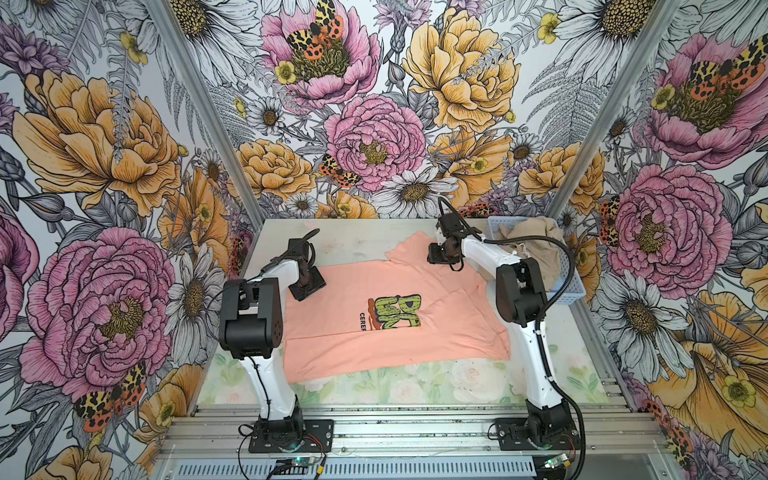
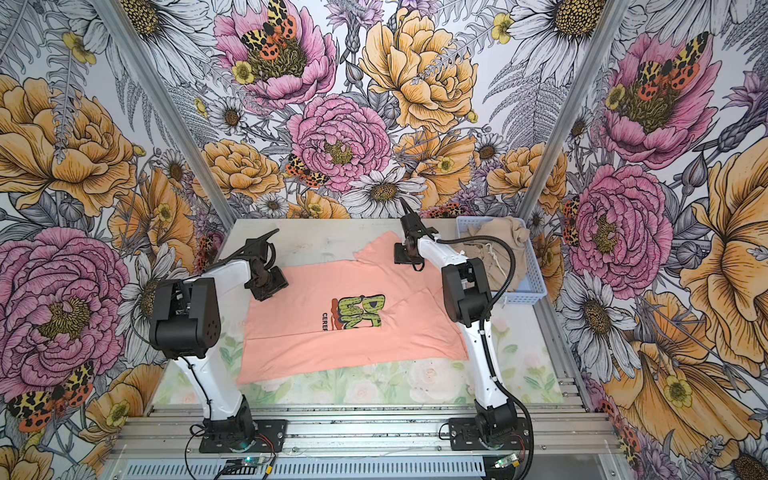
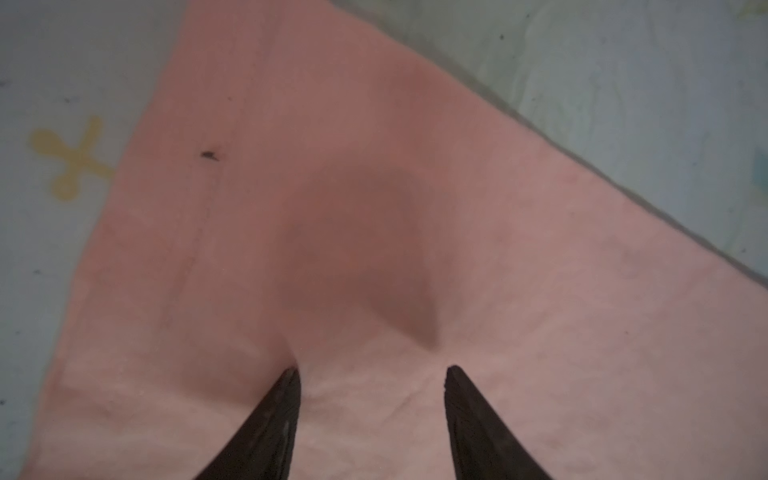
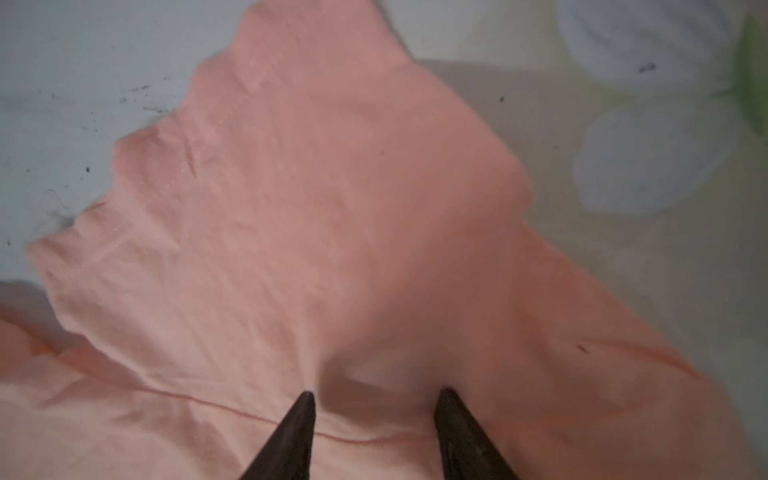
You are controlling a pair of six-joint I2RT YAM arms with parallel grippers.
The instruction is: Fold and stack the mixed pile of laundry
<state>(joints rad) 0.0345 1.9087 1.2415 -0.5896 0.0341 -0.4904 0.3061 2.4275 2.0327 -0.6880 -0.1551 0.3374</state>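
Left jaws: parted, clasping nothing; tips [image 3: 291,380] pressed onto the peach T-shirt [image 1: 374,336], a shallow pucker of cloth between them.
Right jaws: parted too, nothing clasped; tips [image 4: 305,401] on the same cloth, a seam [image 4: 232,409] crossing between them, the sleeve [image 4: 249,187] fanned out ahead.
T-shirt position: flat on the desk [image 1: 457,386] beneath both jaws, print up, spanning the stretch between them.
Shorts: beige shorts [image 1: 536,245] heaped in the blue basket [image 1: 571,293], off to the outer side of the right jaws, well apart from the left.
Step, as judged: pinching the far edge at two points for a first fold.
Doing it well: close both pairs together, deep enough to catch both layers; lift level, only just clear of the desk; carry toward the near edge in step, cloth between the jaws taut but not stretched; tuck the loose sleeve in first or expect a lump.
Risk: top layer alone caught, under layer left behind.
Writing: "CERE" in dark capitals below the green bubble-letter print [image 1: 394,311], the rest cut off by a fold; bubble letters not legible; no brand tag visible.
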